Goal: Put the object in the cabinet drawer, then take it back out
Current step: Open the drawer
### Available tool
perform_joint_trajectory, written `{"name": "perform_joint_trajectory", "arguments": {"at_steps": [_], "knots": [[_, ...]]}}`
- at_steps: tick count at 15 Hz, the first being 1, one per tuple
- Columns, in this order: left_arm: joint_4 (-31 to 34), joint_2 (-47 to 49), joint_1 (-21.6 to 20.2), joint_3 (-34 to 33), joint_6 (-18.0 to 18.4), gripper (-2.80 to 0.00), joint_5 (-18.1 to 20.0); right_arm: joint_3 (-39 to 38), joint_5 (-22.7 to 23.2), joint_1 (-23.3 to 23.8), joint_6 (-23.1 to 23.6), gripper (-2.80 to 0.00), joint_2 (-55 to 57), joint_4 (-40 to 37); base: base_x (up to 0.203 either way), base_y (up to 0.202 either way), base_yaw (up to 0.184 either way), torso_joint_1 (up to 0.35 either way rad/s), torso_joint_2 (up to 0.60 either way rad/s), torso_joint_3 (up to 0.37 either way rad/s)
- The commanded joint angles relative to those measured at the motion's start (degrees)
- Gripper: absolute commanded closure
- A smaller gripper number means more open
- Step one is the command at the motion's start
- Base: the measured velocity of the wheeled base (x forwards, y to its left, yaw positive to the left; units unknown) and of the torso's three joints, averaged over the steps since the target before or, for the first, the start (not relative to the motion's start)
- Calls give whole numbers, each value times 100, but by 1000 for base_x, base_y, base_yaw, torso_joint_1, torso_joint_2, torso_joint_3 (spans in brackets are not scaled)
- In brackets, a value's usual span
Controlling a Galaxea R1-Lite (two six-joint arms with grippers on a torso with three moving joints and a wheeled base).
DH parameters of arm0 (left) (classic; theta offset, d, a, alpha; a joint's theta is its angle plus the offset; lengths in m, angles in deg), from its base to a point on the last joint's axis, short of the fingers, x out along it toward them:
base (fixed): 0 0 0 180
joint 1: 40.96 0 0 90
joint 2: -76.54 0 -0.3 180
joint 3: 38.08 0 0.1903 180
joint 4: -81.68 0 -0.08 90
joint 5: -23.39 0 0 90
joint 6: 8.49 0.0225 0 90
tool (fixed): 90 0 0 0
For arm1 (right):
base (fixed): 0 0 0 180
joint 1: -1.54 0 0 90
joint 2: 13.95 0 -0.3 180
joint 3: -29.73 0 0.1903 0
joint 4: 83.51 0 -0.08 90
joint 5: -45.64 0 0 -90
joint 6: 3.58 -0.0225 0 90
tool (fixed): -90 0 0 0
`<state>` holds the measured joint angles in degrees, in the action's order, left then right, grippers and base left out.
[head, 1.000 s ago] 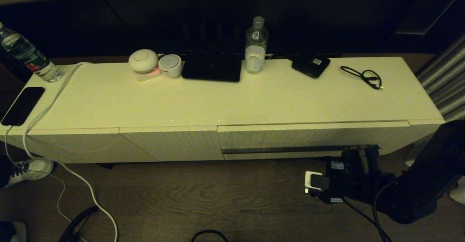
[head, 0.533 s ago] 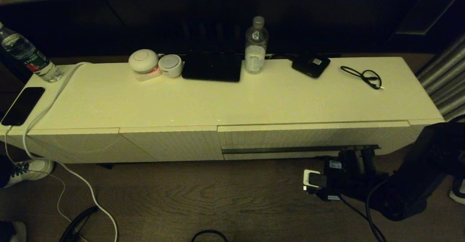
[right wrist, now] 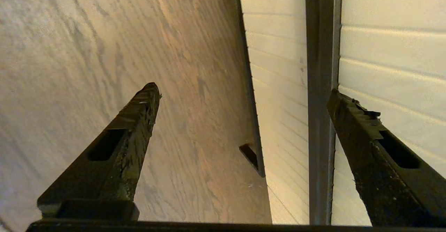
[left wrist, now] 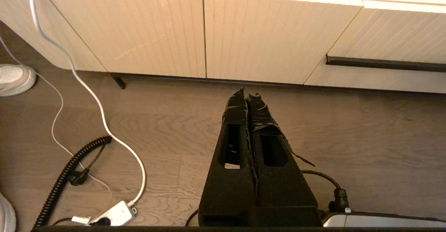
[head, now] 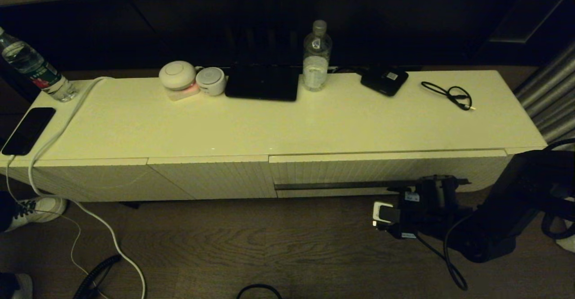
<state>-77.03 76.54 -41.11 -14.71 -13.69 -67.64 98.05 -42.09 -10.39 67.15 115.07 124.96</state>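
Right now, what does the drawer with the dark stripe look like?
The drawer is shut, its wide cream front finely ribbed and flush with the cabinet's plain ribbed panels. A long dark handle strip runs level near its bottom edge. The right gripper is at that strip, fingers open, one against the ribbed front.

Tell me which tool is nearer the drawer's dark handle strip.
Right. The right tool is open against the handle strip; the left tool sits shut over the floor, well off it.
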Motion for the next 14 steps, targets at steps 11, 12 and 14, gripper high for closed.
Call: {"name": "perform_joint_trajectory", "arguments": {"at_steps": [11, 12, 14], "knots": [[-2, -9, -2, 0, -7, 0, -3, 145, -86, 33, 38, -280, 321, -4, 0, 0, 0, 0, 0, 0], [-2, -9, -2, 0, -7, 0, -3, 127, -95, 33, 37, -280, 335, -6, 0, 0, 0, 0, 0, 0], [-2, -9, -2, 0, -7, 0, -3, 127, -95, 33, 37, -280, 351, -6, 0, 0, 0, 0, 0, 0]]}}
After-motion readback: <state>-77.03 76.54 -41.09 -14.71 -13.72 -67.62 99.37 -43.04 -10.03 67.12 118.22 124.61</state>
